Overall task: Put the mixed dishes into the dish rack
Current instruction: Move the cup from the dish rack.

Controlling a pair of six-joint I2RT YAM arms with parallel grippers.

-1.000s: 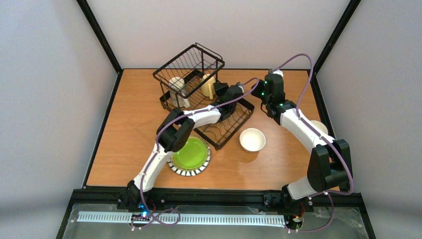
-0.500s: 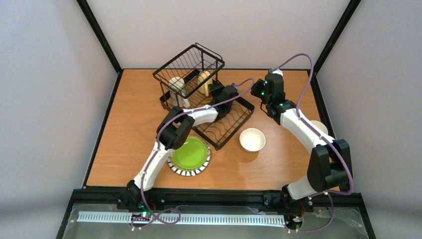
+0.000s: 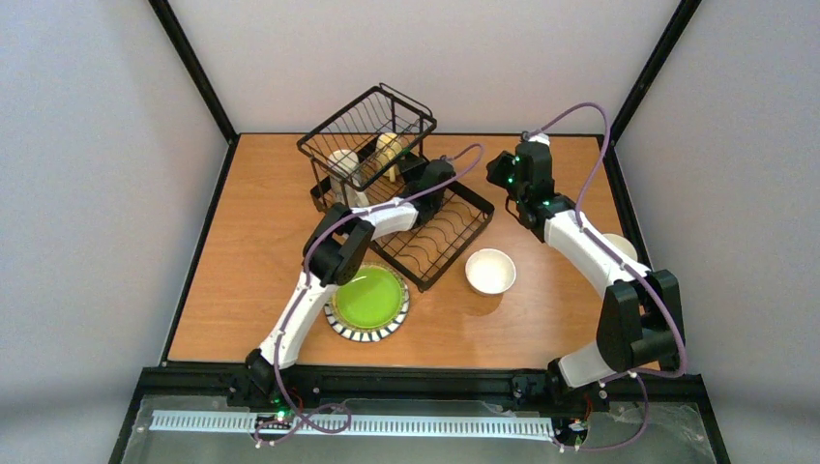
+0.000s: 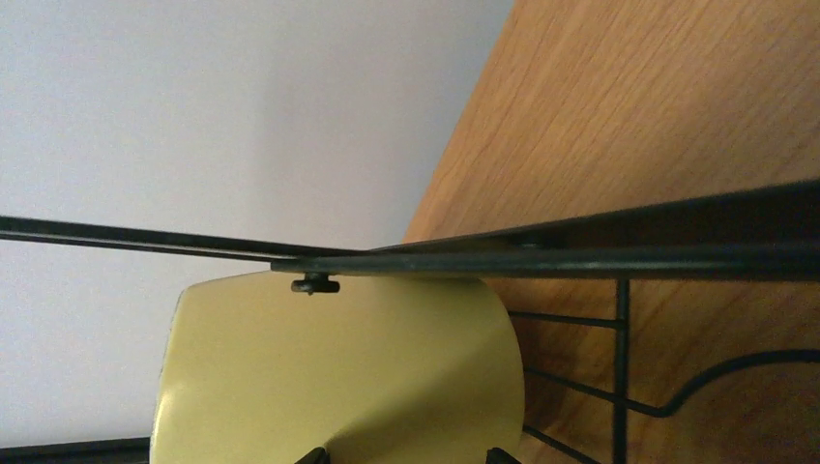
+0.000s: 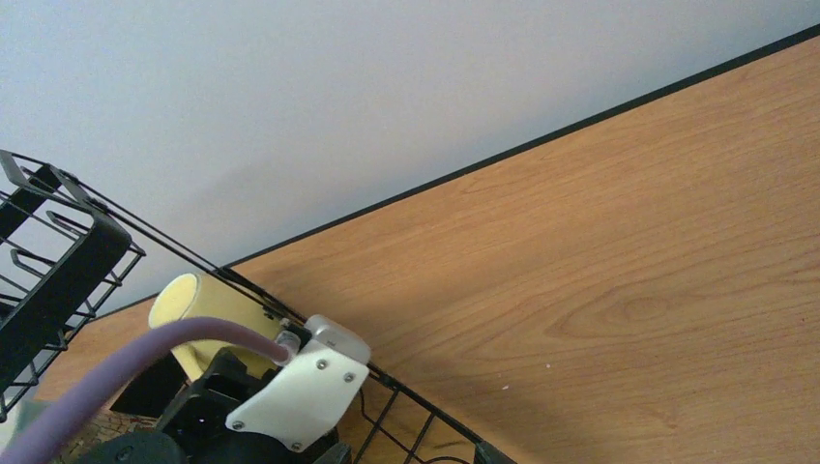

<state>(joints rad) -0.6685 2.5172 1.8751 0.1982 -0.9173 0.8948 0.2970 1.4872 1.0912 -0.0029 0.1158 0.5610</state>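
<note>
The black wire dish rack [image 3: 481, 207] stands at the table's back middle, its raised basket tier [image 3: 360, 118] on the left. My left gripper [image 3: 405, 167] reaches in over the flat base and is shut on a cream mug [image 3: 389, 153], which is held upright at the basket tier's edge. In the left wrist view the mug [image 4: 338, 377] fills the space between my fingertips [image 4: 311, 454], just under a rack bar [image 4: 619, 257]. A white mug [image 3: 341, 172] stands under the tier. My right gripper [image 3: 501, 176] hovers open beside the rack; nothing sits between its fingertips [image 5: 488, 453].
A lime-green plate with a striped rim [image 3: 368, 301] lies near the front, partly under my left arm. A white bowl [image 3: 490, 271] sits right of the rack. Another pale dish [image 3: 624, 246] peeks out behind my right arm. Black frame posts rise at both back corners.
My left gripper has carried the cream mug back and to the left, closer under the basket tier. The right arm has barely moved.
</note>
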